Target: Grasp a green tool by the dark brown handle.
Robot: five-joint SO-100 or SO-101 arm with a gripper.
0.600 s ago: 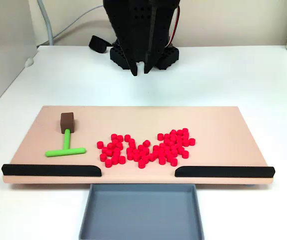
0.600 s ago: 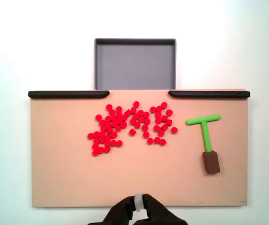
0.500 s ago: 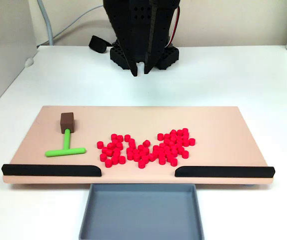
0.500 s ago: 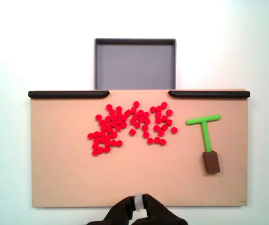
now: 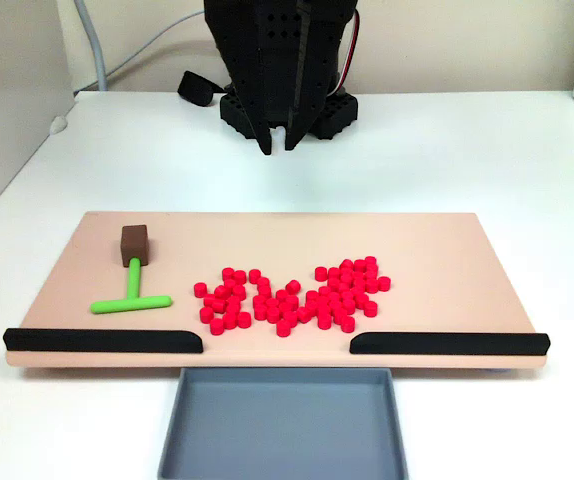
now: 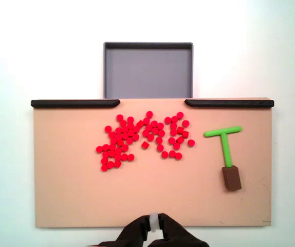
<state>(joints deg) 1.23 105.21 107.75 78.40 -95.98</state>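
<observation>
Green rods form the green tool point(image 5: 131, 294), which lies flat on the tan board point(image 5: 267, 232) at its left end in the front fixed view, crossbar toward the black strips point(image 5: 104, 341) and stem running back to the dark brown handle point(image 5: 134, 242). That leaves the handle at the board's far side, nearest the arm, probably so it can be taken from above without crossing the red cylinders point(image 5: 292, 295) heaped mid-board. The pincer point(image 5: 277, 143) hangs above the white worktop point(image 5: 467, 150) behind the board, well apart from the tool, fingertips pointing down with a narrow gap between them and nothing held. A grey tray point(image 6: 147, 69) sits beyond the gap between the strips, likely for the cylinders.
</observation>
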